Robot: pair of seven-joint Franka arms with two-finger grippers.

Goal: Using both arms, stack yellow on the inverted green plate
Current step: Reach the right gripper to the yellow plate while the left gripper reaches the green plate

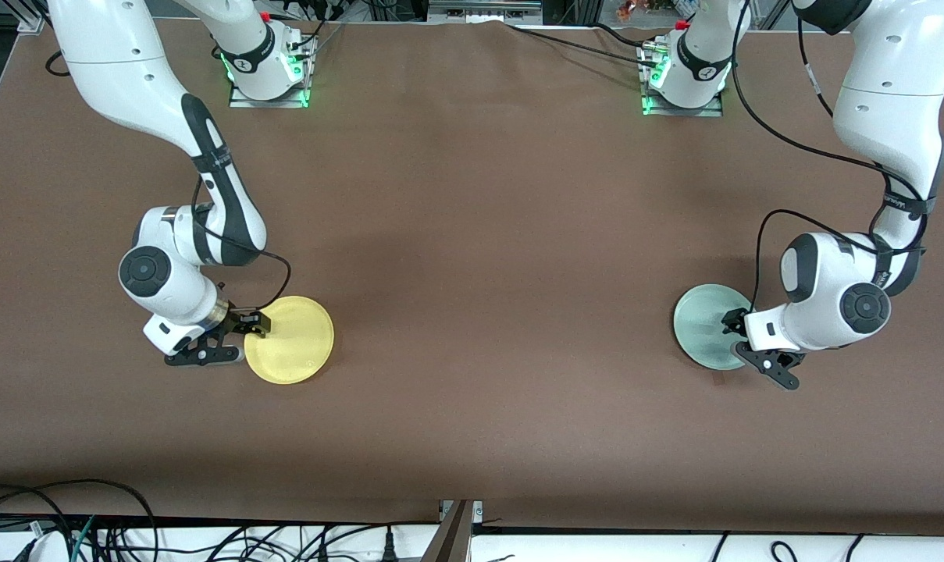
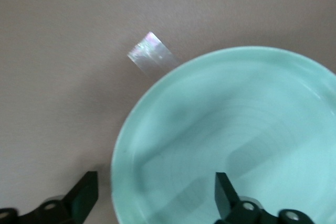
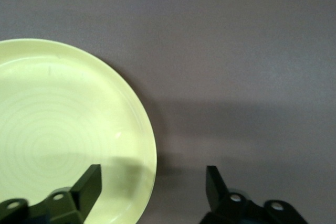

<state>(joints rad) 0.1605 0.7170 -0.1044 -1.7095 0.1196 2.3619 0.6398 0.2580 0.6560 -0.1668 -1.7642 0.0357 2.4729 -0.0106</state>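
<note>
The yellow plate [image 1: 290, 340] lies flat on the brown table toward the right arm's end. My right gripper [image 1: 241, 339] is low at its rim and open. In the right wrist view the gripper [image 3: 152, 174] straddles the rim, with one finger over the yellow plate [image 3: 63, 129] and the other over bare table. The pale green plate [image 1: 702, 324] lies toward the left arm's end, hollow side up. My left gripper [image 1: 749, 347] is low at its rim and open. In the left wrist view the gripper [image 2: 156, 179] straddles the rim of the green plate [image 2: 226, 129].
A short strip of clear tape [image 2: 152, 56] lies on the table, partly under the green plate's rim. The arm bases [image 1: 268, 70] stand along the table's edge farthest from the front camera. Cables [image 1: 89, 531] hang below the edge nearest that camera.
</note>
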